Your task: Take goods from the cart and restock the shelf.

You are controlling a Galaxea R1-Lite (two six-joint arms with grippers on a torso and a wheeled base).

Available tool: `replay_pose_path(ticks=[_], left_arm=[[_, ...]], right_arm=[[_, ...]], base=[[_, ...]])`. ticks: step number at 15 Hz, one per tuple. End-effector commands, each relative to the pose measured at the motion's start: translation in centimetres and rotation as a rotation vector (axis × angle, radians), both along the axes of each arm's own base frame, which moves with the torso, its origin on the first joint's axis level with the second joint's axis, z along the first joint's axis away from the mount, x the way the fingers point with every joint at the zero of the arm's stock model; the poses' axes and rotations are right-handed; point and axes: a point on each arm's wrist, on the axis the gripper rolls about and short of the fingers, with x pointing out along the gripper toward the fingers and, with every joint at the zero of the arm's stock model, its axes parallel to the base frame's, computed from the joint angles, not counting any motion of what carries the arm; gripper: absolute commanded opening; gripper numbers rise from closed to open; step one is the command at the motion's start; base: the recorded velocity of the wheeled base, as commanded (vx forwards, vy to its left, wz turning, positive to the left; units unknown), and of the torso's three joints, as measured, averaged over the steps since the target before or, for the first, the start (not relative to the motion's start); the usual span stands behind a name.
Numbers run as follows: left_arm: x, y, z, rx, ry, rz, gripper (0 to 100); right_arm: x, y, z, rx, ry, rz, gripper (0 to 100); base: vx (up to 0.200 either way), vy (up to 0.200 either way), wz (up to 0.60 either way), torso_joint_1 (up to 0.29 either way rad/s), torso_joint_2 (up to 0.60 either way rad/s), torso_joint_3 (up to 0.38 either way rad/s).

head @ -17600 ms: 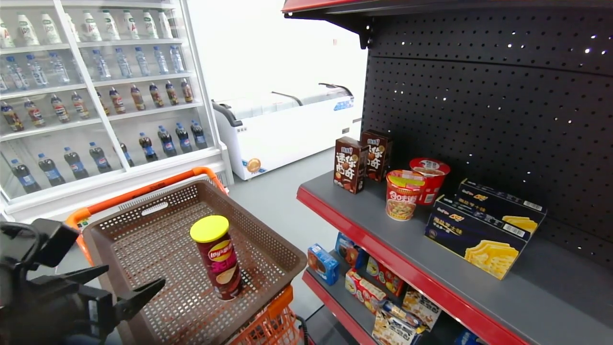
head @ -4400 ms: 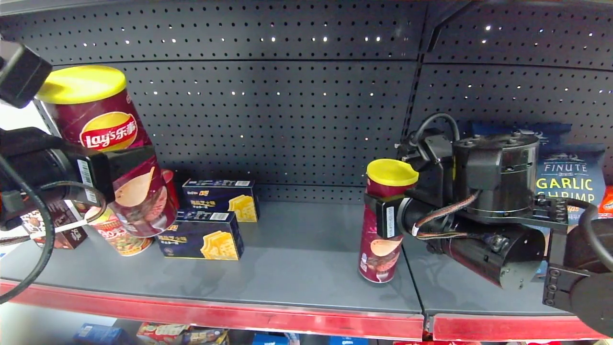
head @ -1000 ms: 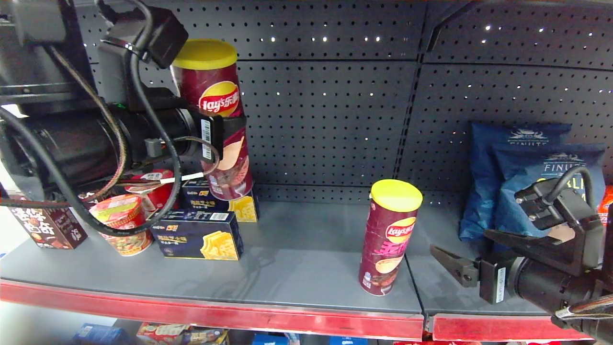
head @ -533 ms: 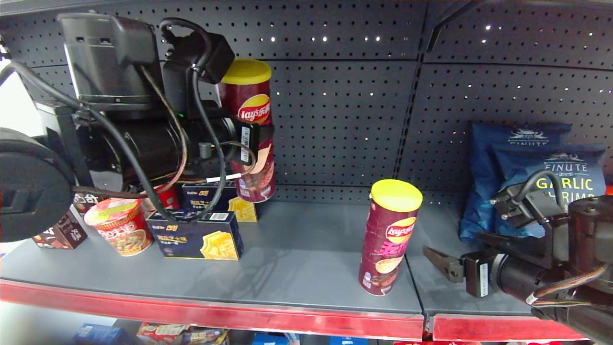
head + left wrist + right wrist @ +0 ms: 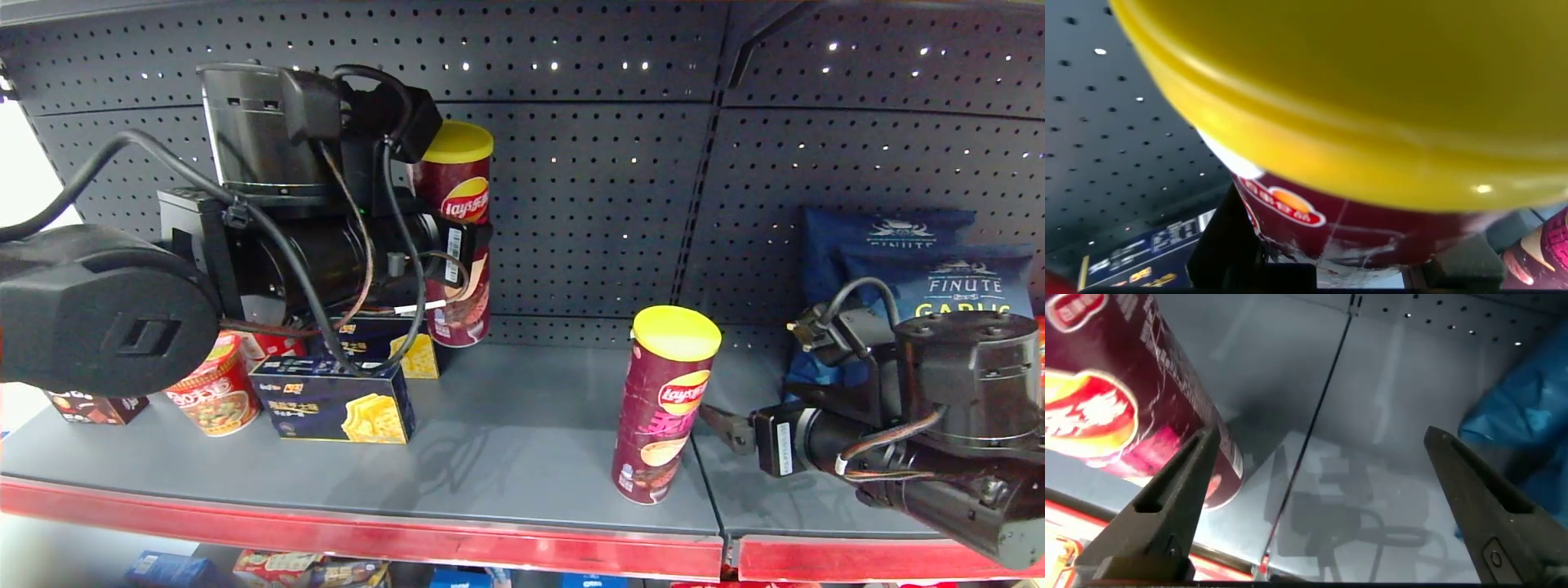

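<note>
A maroon chips can (image 5: pixel 459 233) with a yellow lid hangs upright above the grey shelf (image 5: pixel 506 445), near the pegboard and just right of the cracker boxes. My left gripper (image 5: pixel 472 243) is shut on its middle. In the left wrist view the held can (image 5: pixel 1355 237) is seen up close under its lid, between dark fingers (image 5: pixel 1229 249). A second chips can (image 5: pixel 665 404) stands on the shelf right of centre. My right gripper (image 5: pixel 735 412) sits low just to its right, open and apart from it. The right wrist view has that standing can (image 5: pixel 1127 416) beside the open right gripper (image 5: pixel 1320 439).
Dark cracker boxes (image 5: pixel 335 400), red noodle cups (image 5: pixel 214 392) and a brown box (image 5: pixel 96 406) crowd the shelf's left. Blue snack bags (image 5: pixel 922 261) lean at the back right. Bare shelf lies between the boxes and the standing can. A red lip (image 5: pixel 367 535) edges the front.
My left arm has carried the held can to the right and higher, closer to the pegboard. My right gripper has slid left toward the standing can and stayed open.
</note>
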Motion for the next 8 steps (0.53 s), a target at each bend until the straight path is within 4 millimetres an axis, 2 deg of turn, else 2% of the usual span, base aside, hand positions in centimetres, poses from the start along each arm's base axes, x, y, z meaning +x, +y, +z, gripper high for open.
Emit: replay_pose_path(ticks=[1,8], left_arm=[[0.21,-0.09,-0.23,0.003,0.005,0.001,0],[0.31,-0.15,-0.41,0.006,0.009,0.003,0]], right_arm=[[0.56,0.42,-0.46,-0.007,0.012,0.004,100],[-0.08,0.47,-0.49,-0.012,0.012,0.031,100]], base=[[0.000,0.000,0.00,0.000,0.00,0.000],[0.000,0.000,0.00,0.000,0.00,0.000]])
